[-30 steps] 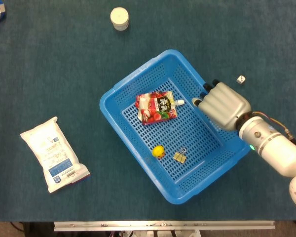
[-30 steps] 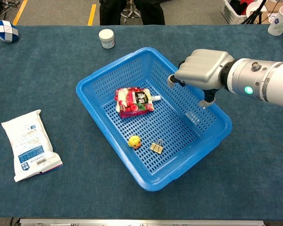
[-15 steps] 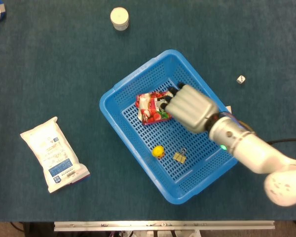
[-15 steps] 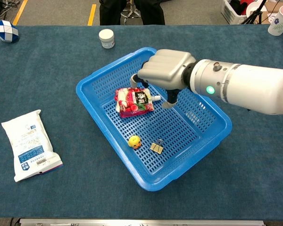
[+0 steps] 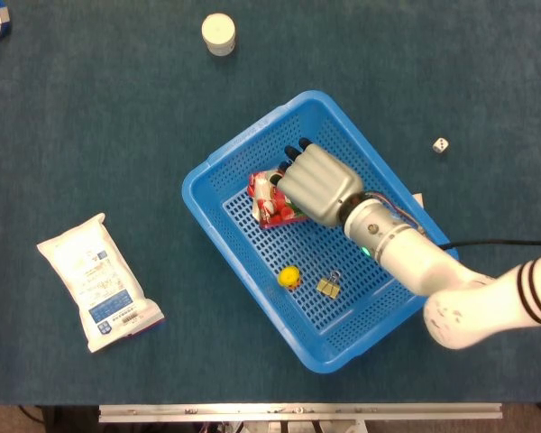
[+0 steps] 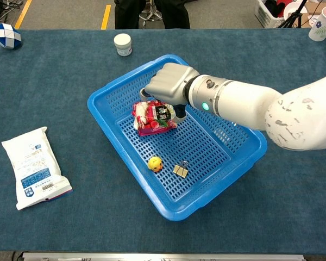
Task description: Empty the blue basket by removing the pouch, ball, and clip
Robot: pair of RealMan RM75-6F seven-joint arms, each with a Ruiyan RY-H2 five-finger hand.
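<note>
Blue basket [image 5: 218,167], table centre: holds 1 red pouch [image 6: 150,118] at its far-left end, 1 yellow ball [image 5: 289,277] and 1 binder clip [image 5: 328,286] toward its near side. Right hand [image 5: 317,185]: over the pouch, fingers curled down; grip cannot be told. Left hand: unseen.

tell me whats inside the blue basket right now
Inside the blue basket: a red pouch with the right hand over its upper edge, a yellow ball and a binder clip. The hand covers the pouch's top, so any grip is hidden.

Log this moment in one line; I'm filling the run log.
phase: reaching | right hand over pouch, grasp unclear | ball, clip in basket
</note>
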